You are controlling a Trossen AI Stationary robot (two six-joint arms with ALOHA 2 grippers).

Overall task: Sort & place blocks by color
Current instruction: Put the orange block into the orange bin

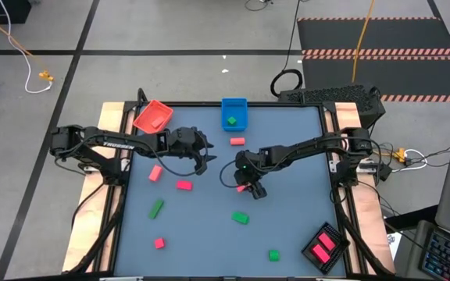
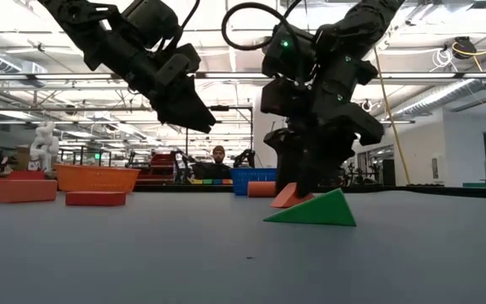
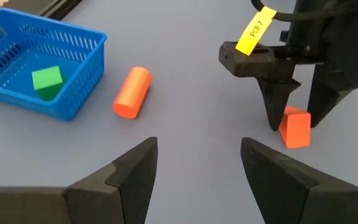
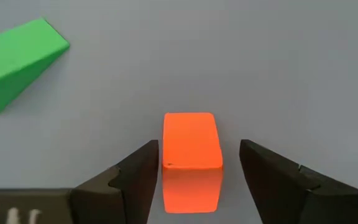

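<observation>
Straddling a small red-orange plastic cube [image 4: 191, 140], my right gripper [image 4: 194, 171] is closing, nothing grasped; left gripper [image 3: 197, 168] hovering open; sorting barely started, mostly loose blocks.

You have bright, even light from ceiling strips in the room behind, seen in the low view. The table [image 1: 209, 234] shows only soft, faint shadows and no harsh glare. In the right wrist view the orange block [image 4: 190, 140] looks matte; near fingers look slightly soft.
</observation>
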